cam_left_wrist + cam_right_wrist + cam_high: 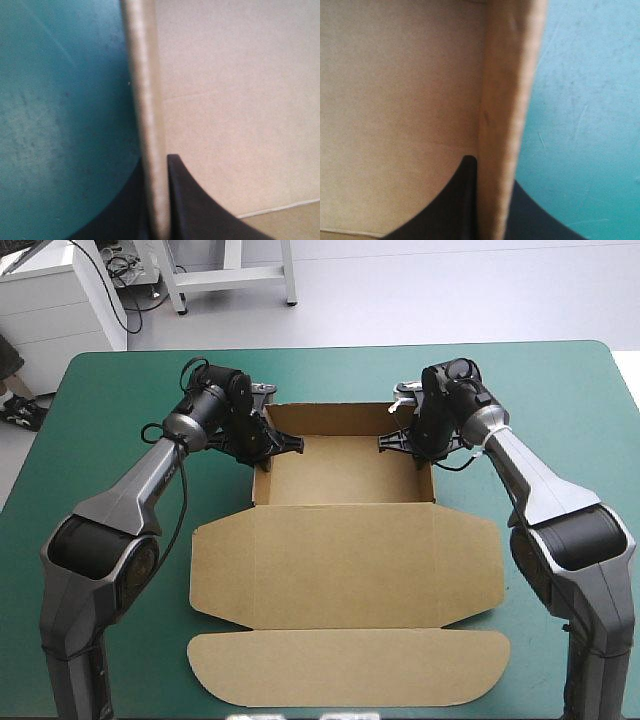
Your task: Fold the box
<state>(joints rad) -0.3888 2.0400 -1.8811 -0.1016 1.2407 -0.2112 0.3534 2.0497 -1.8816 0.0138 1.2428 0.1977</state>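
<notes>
1. The left gripper [270,447] is almost shut on the left wall [145,100] of the box [345,550], with 1 finger inside and 1 outside.
2. The box lies mid-table on the teal-green cover [120,380]. Its tray is at the far side and its lid is flat toward the near edge.
3. The right gripper [405,443] pinches the right wall [505,100] the same way.
4. I judge that the 2 side walls are being set upright. Next, both should be released evenly, so the tray does not shift.
</notes>
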